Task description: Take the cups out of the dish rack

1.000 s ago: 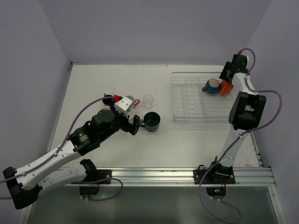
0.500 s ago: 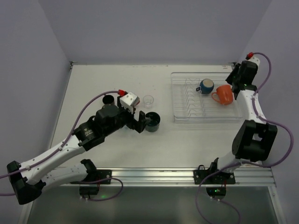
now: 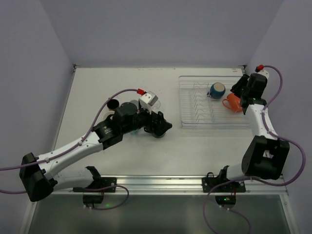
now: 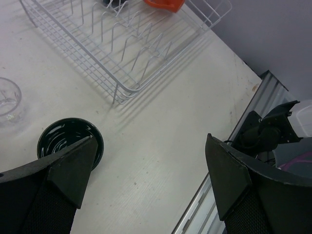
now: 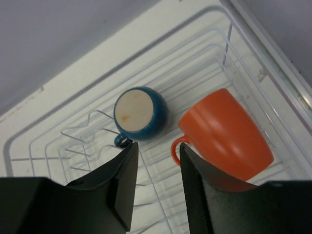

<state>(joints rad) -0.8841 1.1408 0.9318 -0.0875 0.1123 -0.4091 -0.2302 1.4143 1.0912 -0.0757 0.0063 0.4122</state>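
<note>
Orange cup (image 5: 229, 131) lies sideways in dish rack (image 3: 204, 114), long axis running toward lower right, handle left; right gripper (image 5: 157, 148) jaws narrow, left gripper (image 4: 151, 141) jaws wide.

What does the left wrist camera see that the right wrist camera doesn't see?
Only the left wrist camera shows the dark teal cup and the glass tumbler, both standing on the bare table outside the rack. Only the right wrist camera shows the dark blue cup with its pale bottom facing up, and the orange cup whole, handle included. Both show the white dish rack and the orange cup, though the left view catches just its edge.
</note>
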